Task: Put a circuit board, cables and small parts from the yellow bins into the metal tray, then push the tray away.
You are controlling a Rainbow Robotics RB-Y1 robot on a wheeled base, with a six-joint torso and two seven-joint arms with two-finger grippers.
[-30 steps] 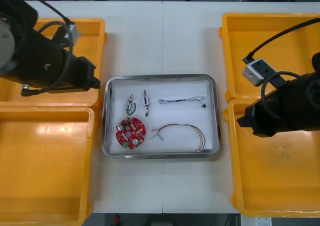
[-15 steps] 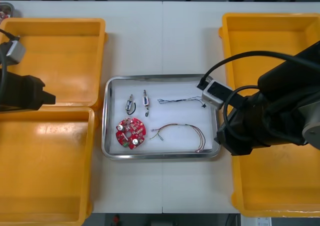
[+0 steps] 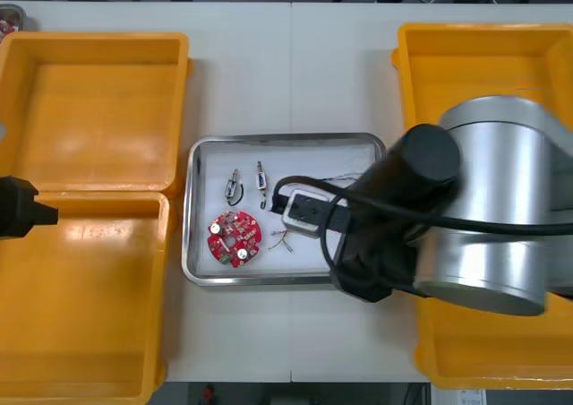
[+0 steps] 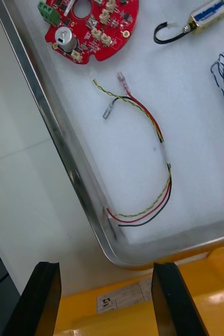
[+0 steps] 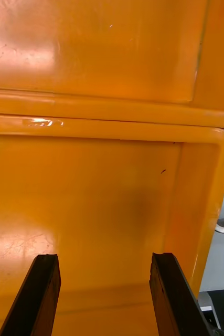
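The metal tray sits mid-table, white inside. It holds a round red circuit board, two small metal parts and cables. My right arm reaches over the tray's right half and hides the cables there. In the right wrist view the right gripper is open with nothing between its fingers, above the tray's corner rim. Ahead of it lie the red and yellow cable, the board and the blue and white cable. My left gripper hangs open over a bare yellow bin.
Two yellow bins stand to the left of the tray and two more to the right, all bare where visible. My left arm is at the table's left edge. A strip of white table lies beyond the tray.
My right arm has swung left from the right bins over the tray, covering its right half. My left arm has drawn back to the left edge. The tray's contents have not moved.
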